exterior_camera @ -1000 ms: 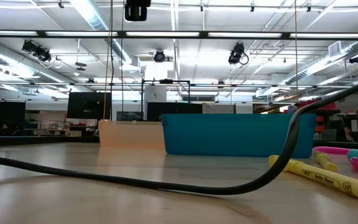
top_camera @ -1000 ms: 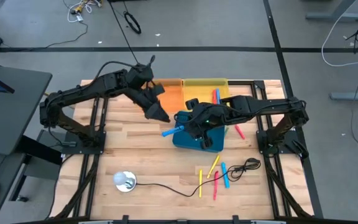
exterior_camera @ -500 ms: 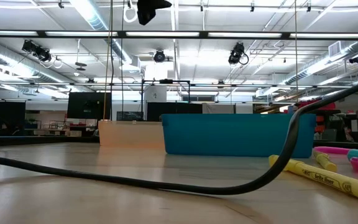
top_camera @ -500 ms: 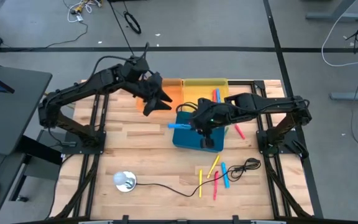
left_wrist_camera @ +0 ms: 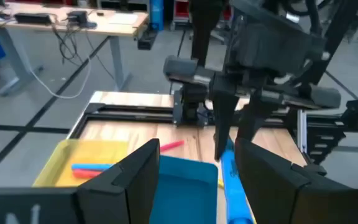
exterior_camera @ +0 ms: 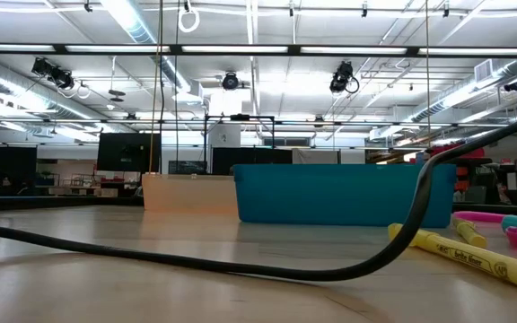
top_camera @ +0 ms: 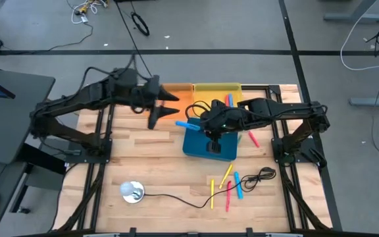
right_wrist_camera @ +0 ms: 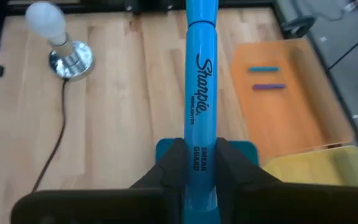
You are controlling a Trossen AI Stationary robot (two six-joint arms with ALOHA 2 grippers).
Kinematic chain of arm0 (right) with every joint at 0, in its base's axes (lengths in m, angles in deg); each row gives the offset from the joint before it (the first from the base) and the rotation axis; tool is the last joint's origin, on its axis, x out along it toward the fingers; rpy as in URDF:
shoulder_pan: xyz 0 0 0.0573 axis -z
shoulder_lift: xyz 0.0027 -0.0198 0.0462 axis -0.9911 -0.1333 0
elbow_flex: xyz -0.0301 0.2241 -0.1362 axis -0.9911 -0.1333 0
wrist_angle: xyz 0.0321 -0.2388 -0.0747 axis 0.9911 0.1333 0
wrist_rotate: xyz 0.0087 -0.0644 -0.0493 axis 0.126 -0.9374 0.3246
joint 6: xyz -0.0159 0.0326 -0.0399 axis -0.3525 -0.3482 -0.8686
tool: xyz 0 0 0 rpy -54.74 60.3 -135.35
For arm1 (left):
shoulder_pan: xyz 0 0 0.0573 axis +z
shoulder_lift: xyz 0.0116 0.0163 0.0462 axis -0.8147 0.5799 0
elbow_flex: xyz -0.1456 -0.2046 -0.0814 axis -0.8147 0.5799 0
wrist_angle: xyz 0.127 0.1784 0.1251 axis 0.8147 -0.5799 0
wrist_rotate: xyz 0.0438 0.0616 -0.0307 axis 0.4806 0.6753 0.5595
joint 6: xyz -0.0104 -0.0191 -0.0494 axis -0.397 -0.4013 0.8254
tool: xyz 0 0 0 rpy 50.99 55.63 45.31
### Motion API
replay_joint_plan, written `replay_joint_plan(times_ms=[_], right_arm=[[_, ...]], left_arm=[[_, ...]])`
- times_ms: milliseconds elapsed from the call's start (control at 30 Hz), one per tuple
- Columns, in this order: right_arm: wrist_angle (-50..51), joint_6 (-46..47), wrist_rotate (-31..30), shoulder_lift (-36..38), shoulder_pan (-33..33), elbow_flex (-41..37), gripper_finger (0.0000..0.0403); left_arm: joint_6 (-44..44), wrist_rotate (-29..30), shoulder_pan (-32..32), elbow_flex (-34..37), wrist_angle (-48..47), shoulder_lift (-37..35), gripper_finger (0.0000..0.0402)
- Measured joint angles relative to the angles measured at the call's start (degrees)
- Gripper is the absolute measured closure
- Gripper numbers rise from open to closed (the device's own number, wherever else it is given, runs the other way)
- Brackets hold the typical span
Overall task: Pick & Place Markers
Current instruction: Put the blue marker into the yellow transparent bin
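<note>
Wooden slatted tabletop (top_camera: pixel 143 158) underlies everything. One blue Sharpie highlighter marker (right_wrist_camera: pixel 201 99) sits clamped between the right gripper (right_wrist_camera: pixel 194 163) fingers, its rear end hidden. The left gripper (left_wrist_camera: pixel 194 165) fingers gape, empty, tips cut off.

Open wooden tabletop (top_camera: pixel 143 155) is left at 9 o'clock of the blue rectangular plastic bin (top_camera: pixel 199 150). Passage at 6 o'clock is blocked by the thin black cable (top_camera: pixel 176 197), the round silver-based lamp bulb (top_camera: pixel 131 191) and loose coloured markers (top_camera: pixel 227 184). Space above the bin is taken by the right gripper (top_camera: pixel 199 125), clamped on a blue highlighter marker (top_camera: pixel 188 124). The left gripper (top_camera: pixel 166 105) hangs at 10 o'clock, over the orange tray (top_camera: pixel 181 99).
</note>
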Motion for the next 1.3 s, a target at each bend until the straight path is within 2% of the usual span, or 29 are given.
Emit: replay_joint_plan(times_ms=[233,367,533,667,933,1300], right_arm=[[-4.01,0.32,-7.06,1.21,0.57,-0.04,0.0361],[-6.12,3.62,-13.21,2.28,1.81,-0.04,0.0361],[-8.12,8.26,-20.34,3.39,4.32,-0.04,0.0361],[-9.18,12.02,-23.94,3.75,7.65,-0.04,0.0361],[-9.35,16.35,-31.13,3.71,16.80,-0.04,0.0361],[-12.97,15.63,-30.67,3.69,31.14,-0.04,0.0361]], left_arm=[[4.18,5.65,-0.55,11.20,6.97,-8.22,0.0189],[6.25,9.63,-1.66,16.82,11.99,-13.23,0.0189],[7.34,13.89,-2.99,21.49,13.07,-17.82,0.0189],[7.41,15.86,-3.83,22.80,13.04,-19.44,0.0189],[7.43,16.13,-3.67,22.80,12.91,-19.22,0.0189],[7.02,16.32,-3.65,22.80,12.79,-19.22,0.0189]])
